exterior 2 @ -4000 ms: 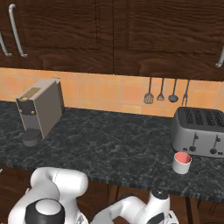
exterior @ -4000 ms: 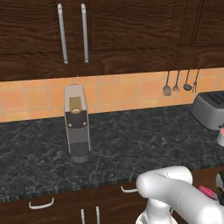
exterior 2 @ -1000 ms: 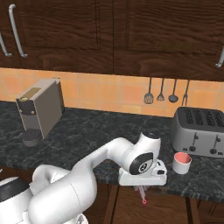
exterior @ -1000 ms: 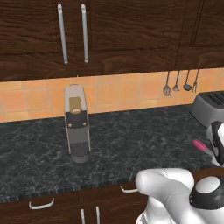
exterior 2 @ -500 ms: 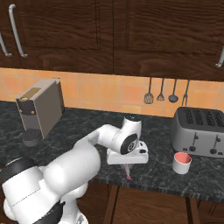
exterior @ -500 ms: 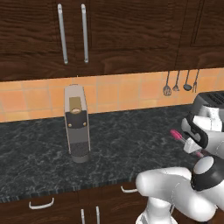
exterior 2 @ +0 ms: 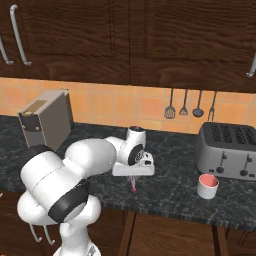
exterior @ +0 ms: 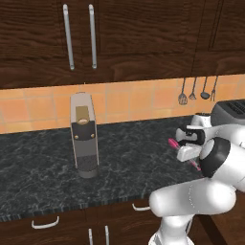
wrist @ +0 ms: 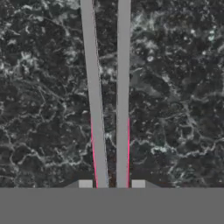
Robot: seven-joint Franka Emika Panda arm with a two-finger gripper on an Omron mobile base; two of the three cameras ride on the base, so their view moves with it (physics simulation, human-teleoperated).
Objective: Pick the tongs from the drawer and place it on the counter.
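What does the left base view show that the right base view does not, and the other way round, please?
Left base view alone: the whole front face of the coffee machine, and the cabinet door with two long handles side by side above it. Right base view alone: the whole toaster with its slots, and the small pink-rimmed cup in front of it. Both: the gripper shut on the tongs above the counter, and the dark utensils hanging on the orange wall.
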